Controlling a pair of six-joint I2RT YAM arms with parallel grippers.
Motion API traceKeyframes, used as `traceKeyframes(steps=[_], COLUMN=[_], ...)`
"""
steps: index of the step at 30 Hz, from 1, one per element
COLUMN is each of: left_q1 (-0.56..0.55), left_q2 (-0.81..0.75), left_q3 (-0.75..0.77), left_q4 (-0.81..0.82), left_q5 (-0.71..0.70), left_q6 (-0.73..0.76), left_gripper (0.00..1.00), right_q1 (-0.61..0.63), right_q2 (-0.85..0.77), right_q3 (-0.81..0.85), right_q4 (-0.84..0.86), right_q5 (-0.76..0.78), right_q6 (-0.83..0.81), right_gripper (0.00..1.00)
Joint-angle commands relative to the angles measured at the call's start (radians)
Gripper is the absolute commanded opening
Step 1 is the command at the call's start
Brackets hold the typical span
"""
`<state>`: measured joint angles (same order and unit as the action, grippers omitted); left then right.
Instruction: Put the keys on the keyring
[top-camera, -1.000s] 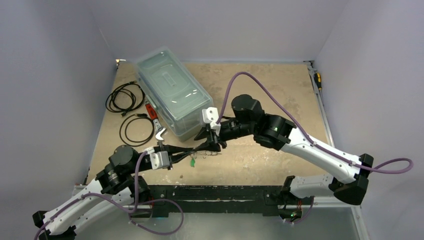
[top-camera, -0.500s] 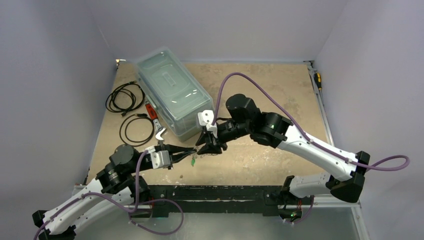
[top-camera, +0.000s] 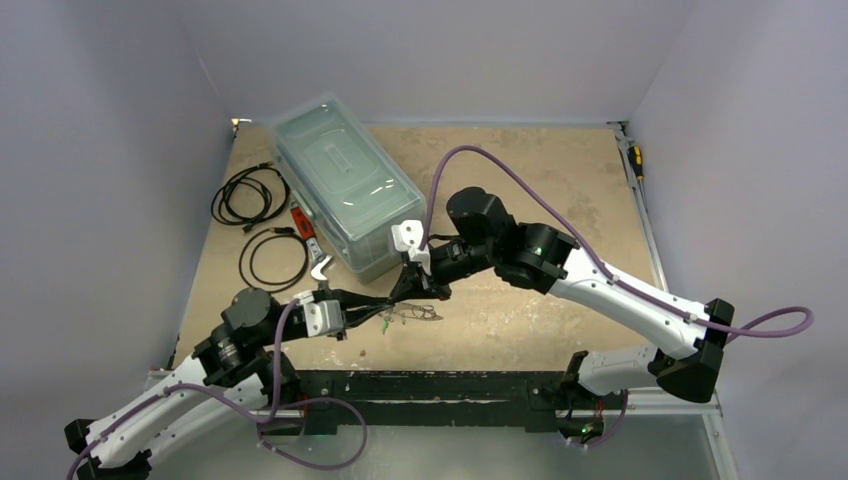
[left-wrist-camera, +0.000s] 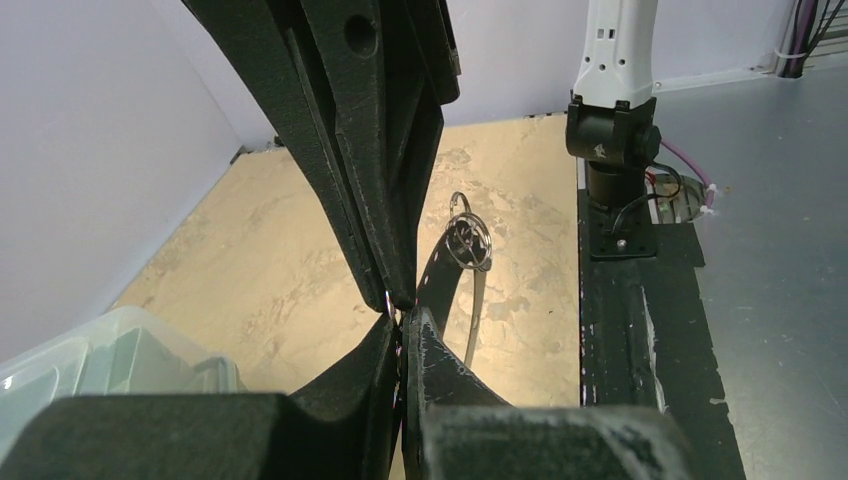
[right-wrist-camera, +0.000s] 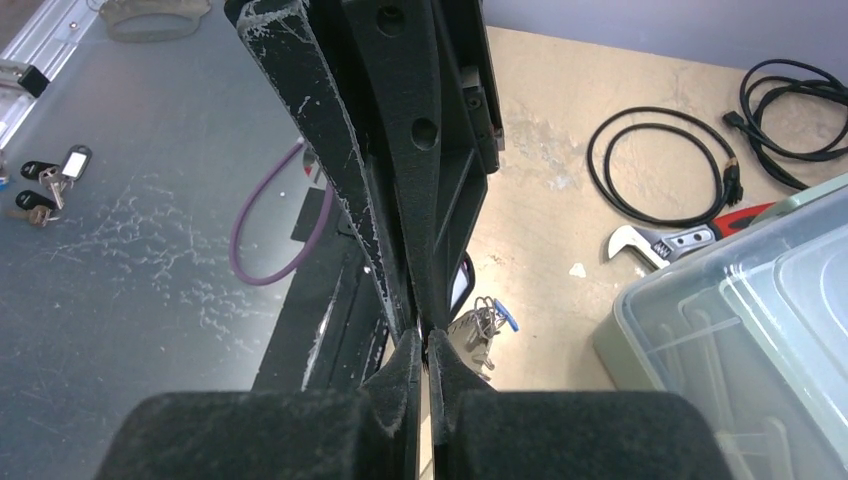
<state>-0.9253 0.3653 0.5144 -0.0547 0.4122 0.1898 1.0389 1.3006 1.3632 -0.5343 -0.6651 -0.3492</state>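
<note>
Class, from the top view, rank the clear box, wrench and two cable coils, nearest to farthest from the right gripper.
1. clear box, just left of right gripper
2. wrench, farther left
3. front cable coil, left edge
4. rear cable coil, back-left

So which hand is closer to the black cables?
Left. The left hand sits right of the black cables; the right hand is farther right, by the corner of the plastic box.
</note>
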Motion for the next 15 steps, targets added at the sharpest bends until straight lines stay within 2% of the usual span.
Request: traceKeyframes(steps=[1,3,7,9,11,15], left_q1=[0.0,0.0,0.0,0.0,0.0,0.0], left_q2=[0.004,-0.005,-0.042,-0.07,-0.095,-0.106], left_q3=[0.049,0.049,0.04,0.03,0.019,0.015], left_q4=[0.059,0.06,0.073,0.086,0.101,0.107], left_q5=[-0.018,-0.019,-0.034,-0.046,-0.053,-0.044], left_q6=[-0.008,-0.005,-0.006,-0.008,-0.009,-0.008], left_gripper=[0.0,0.02,0.49,0.62,0.65,0.64], right_q1=[0.006,0.006,0.006,0.006,0.006,0.005], right_q2=[-0.012,-0.026,-0.087,-0.131,-0.189,-0.269], right_q3=[-0.004,-0.02,-0.087,-0.139,-0.201,-0.349], right_q4=[0.049,0.069,0.185,0.302,0.435,0.728], right_q5=[-0.03,-0.018,0.007,0.013,-0.008,-0.043], right_q6=[0.003,0.003,0.029,0.061,0.103,0.217], right_gripper=[0.0,0.0,0.0,0.0,0.0,0.0])
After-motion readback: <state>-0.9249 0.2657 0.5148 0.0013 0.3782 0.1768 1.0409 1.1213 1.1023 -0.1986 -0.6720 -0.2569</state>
